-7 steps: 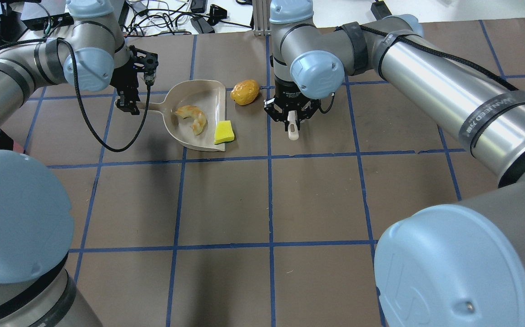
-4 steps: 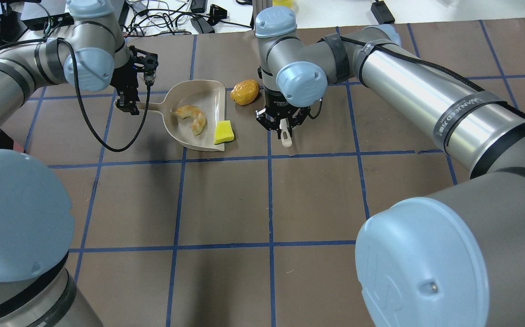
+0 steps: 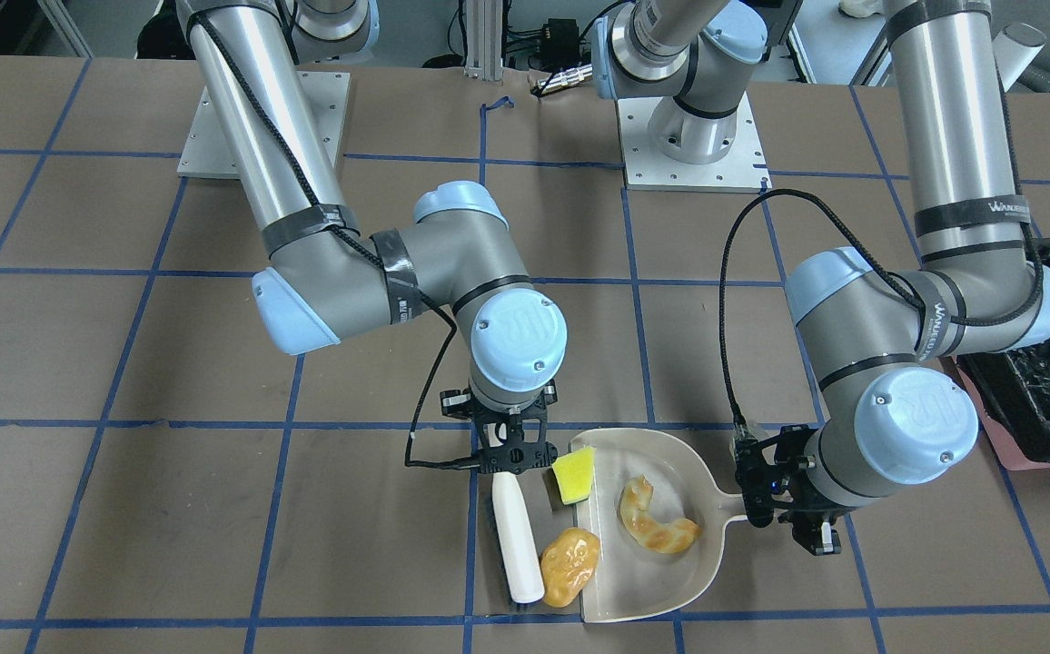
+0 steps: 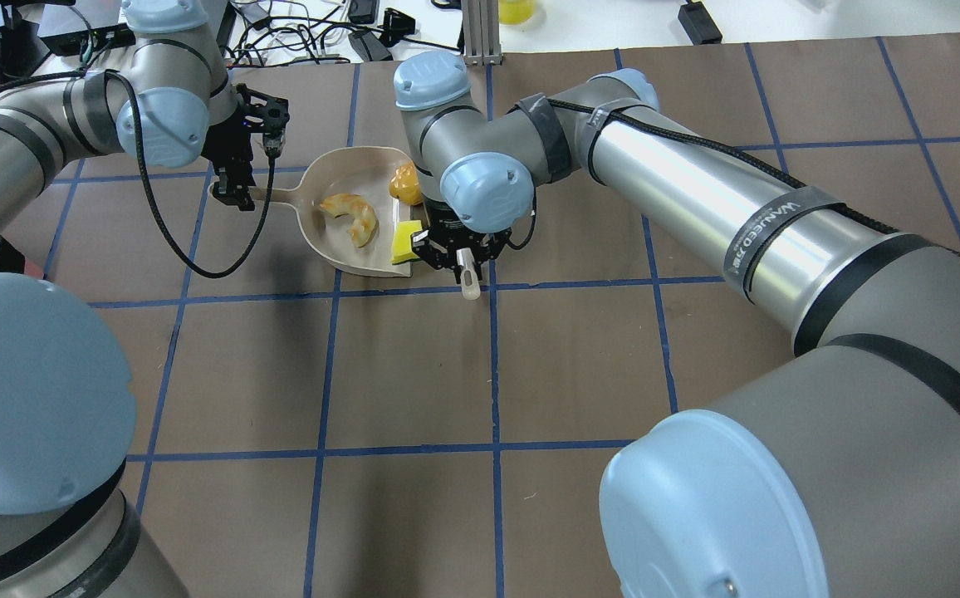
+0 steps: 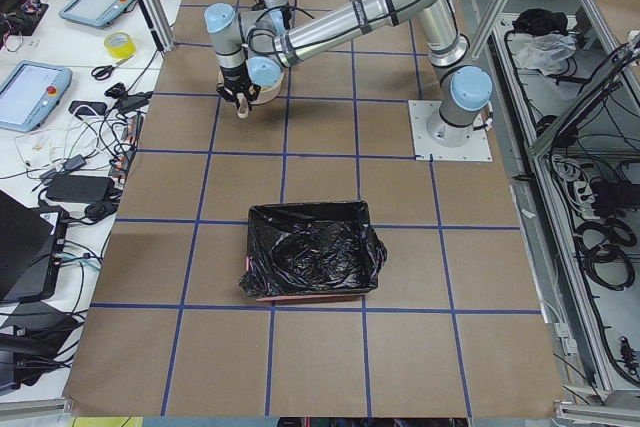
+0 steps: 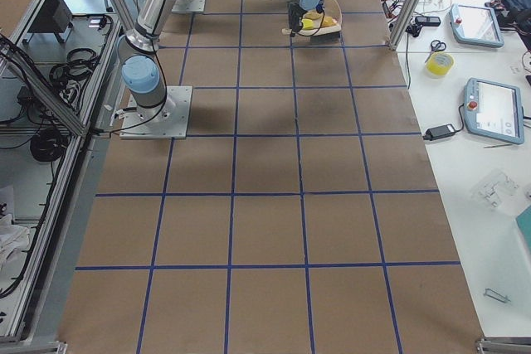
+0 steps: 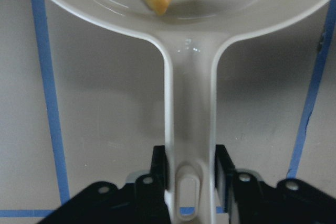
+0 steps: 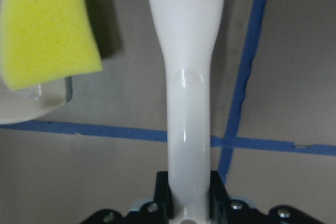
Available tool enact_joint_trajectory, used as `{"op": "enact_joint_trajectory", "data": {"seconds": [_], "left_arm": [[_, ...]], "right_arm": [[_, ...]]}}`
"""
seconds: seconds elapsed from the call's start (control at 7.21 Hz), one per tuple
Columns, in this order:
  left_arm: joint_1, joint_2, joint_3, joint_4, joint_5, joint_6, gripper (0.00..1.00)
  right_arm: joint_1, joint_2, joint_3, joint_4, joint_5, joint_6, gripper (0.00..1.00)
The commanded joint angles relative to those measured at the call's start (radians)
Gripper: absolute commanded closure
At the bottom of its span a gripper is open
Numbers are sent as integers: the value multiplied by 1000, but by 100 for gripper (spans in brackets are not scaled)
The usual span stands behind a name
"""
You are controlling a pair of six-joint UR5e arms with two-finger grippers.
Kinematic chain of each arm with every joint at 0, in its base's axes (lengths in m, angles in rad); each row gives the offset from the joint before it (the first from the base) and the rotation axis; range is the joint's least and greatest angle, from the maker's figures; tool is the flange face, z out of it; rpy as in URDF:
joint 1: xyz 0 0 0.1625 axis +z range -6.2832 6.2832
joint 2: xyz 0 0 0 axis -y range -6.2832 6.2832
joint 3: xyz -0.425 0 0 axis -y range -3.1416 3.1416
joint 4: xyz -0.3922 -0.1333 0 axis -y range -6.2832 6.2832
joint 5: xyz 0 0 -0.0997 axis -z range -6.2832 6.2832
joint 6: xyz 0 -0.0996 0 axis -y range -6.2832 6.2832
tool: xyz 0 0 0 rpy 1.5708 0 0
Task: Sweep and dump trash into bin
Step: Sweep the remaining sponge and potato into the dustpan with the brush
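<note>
"Trash first: where does each piece lie?"

"Logged the yellow-green wedge [image 3: 574, 474] on one corner of the open lip of the beige plastic dustpan [image 3: 648, 586]. The pale orange curled peel [image 3: 657, 524] lies inside the pan, mid-floor. The glossy amber potato-shaped lump [image 3: 569, 565] is at the lip's other end, mostly on the desk side and overlapping the edge. It appears to touch the white-handled brush [image 3: 516, 545]."

"Pincers?"

"The right pincer [image 8: 190, 195] is clenched on the narrow end of the brush handle. The brush runs low over the brown paper-covered desk [image 4: 413, 374] with its blue tape grid, roughly parallel to the pan's mouth. The left pincer [image 7: 190, 171] is clamped on the tip of the dustpan handle, a finger [image 7: 158, 163] pressed to each side. The pan lies flat on the desk."

"And the bin?"

"The rectangular bin lined with crinkled black plastic [image 5: 300, 285] shows pink at its base. It stands toward the robot's left end of the desk, well apart from the dustpan. All three pieces are at the pan."
</note>
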Motion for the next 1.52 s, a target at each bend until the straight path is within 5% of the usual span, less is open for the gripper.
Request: {"op": "enact_joint_trajectory", "data": {"seconds": [0.0,0.55,1.39], "left_arm": [[0,0,0,1,-1,0,92],[0,4,0,-1,-1,0,92],[0,6,0,-1,-3,-5,92]], "right_arm": [[82,14,-22,-5,23,117,100],[146,51,-114,-11,144,295,100],[131,43,-128,73,72,221,100]]}}
